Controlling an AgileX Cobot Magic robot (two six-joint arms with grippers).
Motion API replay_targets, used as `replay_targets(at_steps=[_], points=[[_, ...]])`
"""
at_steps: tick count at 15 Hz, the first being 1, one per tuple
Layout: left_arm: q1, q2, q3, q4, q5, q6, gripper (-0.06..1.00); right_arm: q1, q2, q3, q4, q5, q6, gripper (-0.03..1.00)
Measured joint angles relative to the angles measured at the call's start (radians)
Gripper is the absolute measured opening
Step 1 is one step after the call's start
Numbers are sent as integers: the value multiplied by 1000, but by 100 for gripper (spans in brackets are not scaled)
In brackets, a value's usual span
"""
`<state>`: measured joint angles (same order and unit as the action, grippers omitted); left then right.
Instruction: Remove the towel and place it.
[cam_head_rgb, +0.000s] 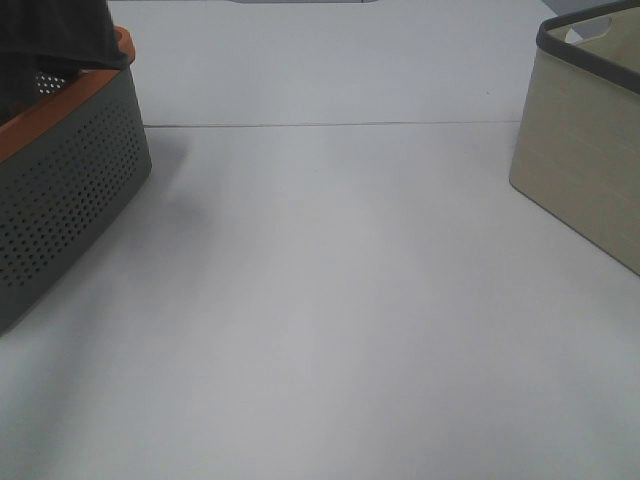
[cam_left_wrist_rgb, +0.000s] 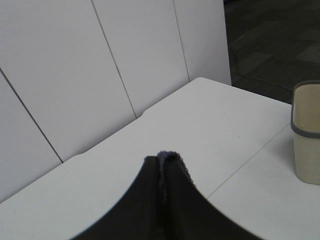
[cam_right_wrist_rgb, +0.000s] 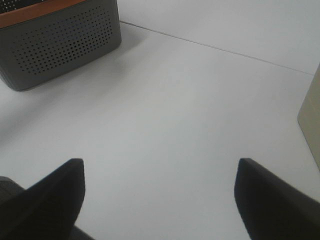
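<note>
A: Where is the towel (cam_left_wrist_rgb: 172, 156)?
B: At the far left, by the gray basket (cam_head_rgb: 70, 180). The left claw (cam_left_wrist_rgb: 161, 162) is shut tight on its edge.
A: And the right claw (cam_right_wrist_rgb: 160, 167)?
B: Wide open, with nothing in it, high over the white table (cam_head_rgb: 330, 300). The tan basket (cam_head_rgb: 590, 150) sits on the right.

L jaws tight together, R jaws wide apart

basket (cam_head_rgb: 60, 200) at left on the table (cam_head_rgb: 330, 330), towel (cam_head_rgb: 55, 35) over it, bin (cam_head_rgb: 585, 150) at right, well apart
</note>
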<state>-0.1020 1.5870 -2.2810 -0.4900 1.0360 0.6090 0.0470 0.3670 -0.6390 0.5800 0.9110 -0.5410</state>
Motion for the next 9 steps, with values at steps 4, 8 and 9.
replay_targets(at_steps=[4,8,9], points=[[-322,147,-1,391,-74,-140,0,0,134,-1,24,-95,-79,73],[-461,229,-1,518,-105,-230,0,0,249,-1,97,-172,-172,73],[-483,249,-1,521,-121,-235,0,0,286,-1,119,-190,-192,73]])
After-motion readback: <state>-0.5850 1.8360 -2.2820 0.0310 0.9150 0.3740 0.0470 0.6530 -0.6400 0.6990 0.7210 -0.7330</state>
